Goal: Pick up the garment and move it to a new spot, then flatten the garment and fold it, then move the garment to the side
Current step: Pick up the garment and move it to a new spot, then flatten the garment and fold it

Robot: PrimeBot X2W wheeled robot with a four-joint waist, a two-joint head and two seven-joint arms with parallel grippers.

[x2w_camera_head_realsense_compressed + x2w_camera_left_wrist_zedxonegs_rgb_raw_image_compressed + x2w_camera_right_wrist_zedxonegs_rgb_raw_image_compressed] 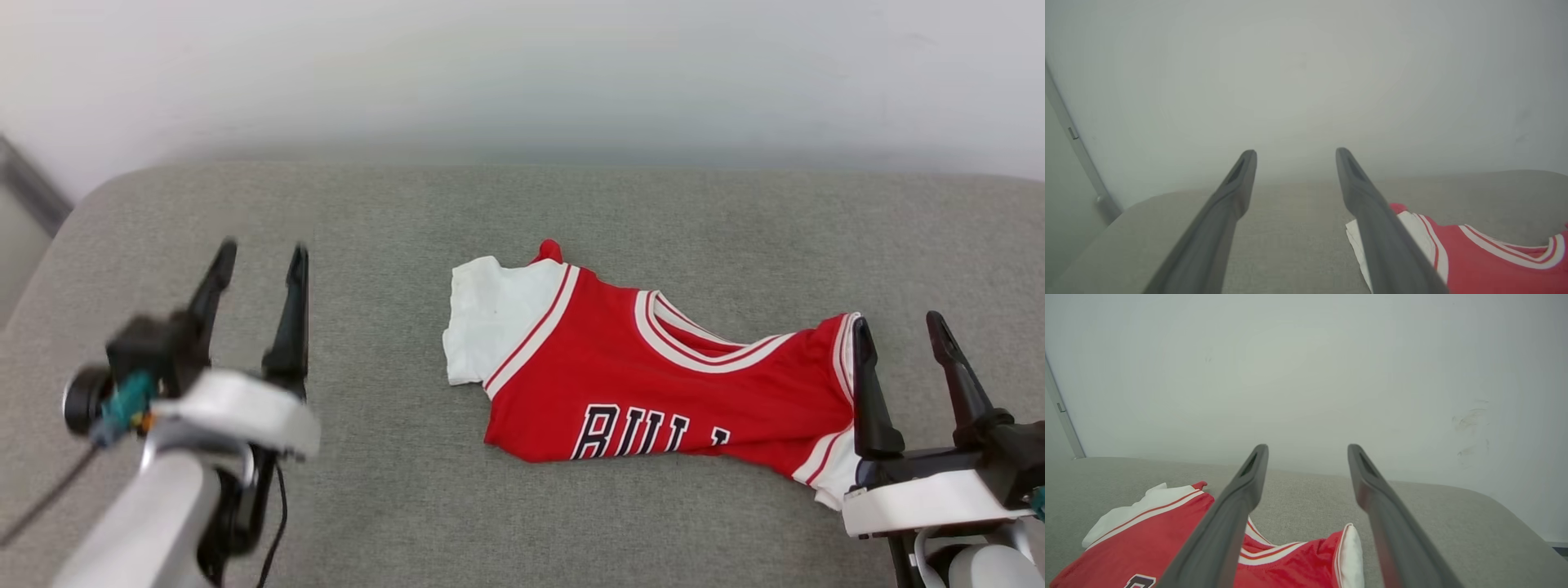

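Note:
The red jersey [653,376] with white sleeves and black "BULL" lettering lies folded on the grey cushion, its lower part tucked under. My left gripper [260,255] hovers open, well to the left of the jersey, with nothing between its fingers. At the jersey's right sleeve my right gripper [900,327] stands open, its left finger [870,392] over the sleeve edge. In the left wrist view the jersey [1474,261] shows at lower right, beside my open gripper [1295,157]. The right wrist view has the jersey [1167,535] below my open gripper [1307,454].
A grey cushioned surface [408,506] carries the jersey, with rounded corners at far left and right. A pale wall [522,73] rises behind it. A grey frame strip [33,192] runs down at the far left.

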